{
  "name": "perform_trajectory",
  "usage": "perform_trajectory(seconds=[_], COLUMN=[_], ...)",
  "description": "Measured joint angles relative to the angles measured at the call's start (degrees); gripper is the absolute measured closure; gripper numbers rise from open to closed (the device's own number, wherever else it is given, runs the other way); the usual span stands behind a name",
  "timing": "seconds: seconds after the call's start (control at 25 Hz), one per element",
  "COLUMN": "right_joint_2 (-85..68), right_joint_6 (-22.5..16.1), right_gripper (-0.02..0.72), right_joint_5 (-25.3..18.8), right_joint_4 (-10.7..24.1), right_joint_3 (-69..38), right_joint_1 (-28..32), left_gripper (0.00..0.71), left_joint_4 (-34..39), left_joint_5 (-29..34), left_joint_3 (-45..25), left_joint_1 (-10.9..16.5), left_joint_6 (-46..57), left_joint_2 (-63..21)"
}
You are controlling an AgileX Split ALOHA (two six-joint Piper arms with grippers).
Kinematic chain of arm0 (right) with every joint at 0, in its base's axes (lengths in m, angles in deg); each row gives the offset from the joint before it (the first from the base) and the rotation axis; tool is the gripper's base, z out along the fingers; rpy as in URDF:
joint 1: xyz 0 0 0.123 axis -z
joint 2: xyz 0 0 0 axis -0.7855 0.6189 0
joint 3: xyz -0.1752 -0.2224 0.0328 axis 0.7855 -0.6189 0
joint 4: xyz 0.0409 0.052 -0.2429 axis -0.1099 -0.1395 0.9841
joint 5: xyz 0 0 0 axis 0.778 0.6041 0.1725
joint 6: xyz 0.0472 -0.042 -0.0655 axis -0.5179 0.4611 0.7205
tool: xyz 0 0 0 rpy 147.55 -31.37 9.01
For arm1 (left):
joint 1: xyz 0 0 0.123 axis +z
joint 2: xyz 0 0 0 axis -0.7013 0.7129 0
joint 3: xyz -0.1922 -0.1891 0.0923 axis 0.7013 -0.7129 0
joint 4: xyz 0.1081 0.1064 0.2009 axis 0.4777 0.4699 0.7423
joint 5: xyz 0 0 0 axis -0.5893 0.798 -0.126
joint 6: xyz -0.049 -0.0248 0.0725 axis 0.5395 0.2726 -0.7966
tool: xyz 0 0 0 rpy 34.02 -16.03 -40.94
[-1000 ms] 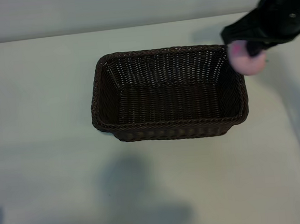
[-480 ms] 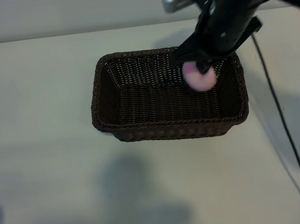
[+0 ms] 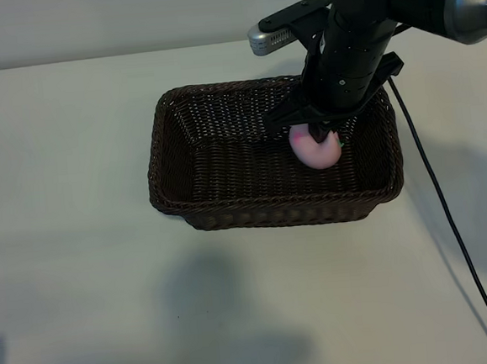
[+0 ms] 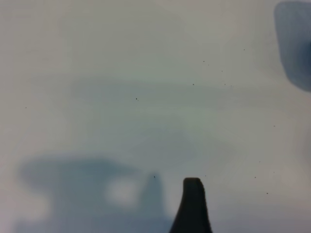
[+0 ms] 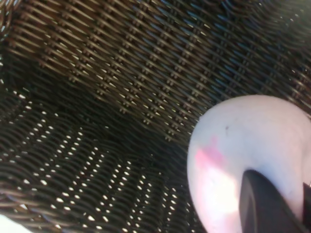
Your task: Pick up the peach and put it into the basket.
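Right hand (image 3: 324,135): clamped on small round pale-pink peach (image 3: 315,149), inside the large dark-brown woven wicker basket (image 3: 229,210), toward 3 o'clock.
Left hand (image 4: 192,204): fingers apart, above desk.
Desk (image 3: 64,154): pale, matte, shadowed.

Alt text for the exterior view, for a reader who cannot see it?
The right gripper holds the peach low inside the basket, toward its right end, pointing steeply down. The basket sits on a pale table; a black cable trails from the arm.
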Motion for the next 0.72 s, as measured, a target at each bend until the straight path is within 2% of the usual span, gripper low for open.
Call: perform_trajectory(seconds=[0.12, 0.2, 0.48, 0.56, 0.64, 0.72], right_joint_2=[0.0, 0.0, 0.0, 0.0, 0.0, 0.0], right_joint_6=[0.3, 0.5, 0.9, 1.2, 1.4, 1.4], right_gripper=[0.622, 0.568, 0.207, 0.133, 0.095, 0.088], right_joint_5=[0.0, 0.0, -0.6, -0.8, -1.2, -2.0], right_joint_4=[0.0, 0.0, -0.1, -0.2, -0.3, -0.2], right_joint_3=[0.0, 0.0, 0.2, 0.2, 0.5, 1.8], right_joint_1=[0.0, 0.0, 0.0, 0.0, 0.0, 0.0], left_gripper=[0.118, 0.118, 0.118, 0.118, 0.118, 0.118], left_joint_4=[0.0, 0.0, 0.0, 0.0, 0.0, 0.0], left_joint_5=[0.0, 0.0, 0.0, 0.0, 0.0, 0.0], left_joint_3=[0.0, 0.0, 0.0, 0.0, 0.0, 0.0], left_joint_1=[0.0, 0.0, 0.0, 0.0, 0.0, 0.0], left_joint_6=[0.0, 0.0, 0.0, 0.0, 0.0, 0.0], left_joint_2=[0.0, 0.0, 0.0, 0.0, 0.0, 0.0])
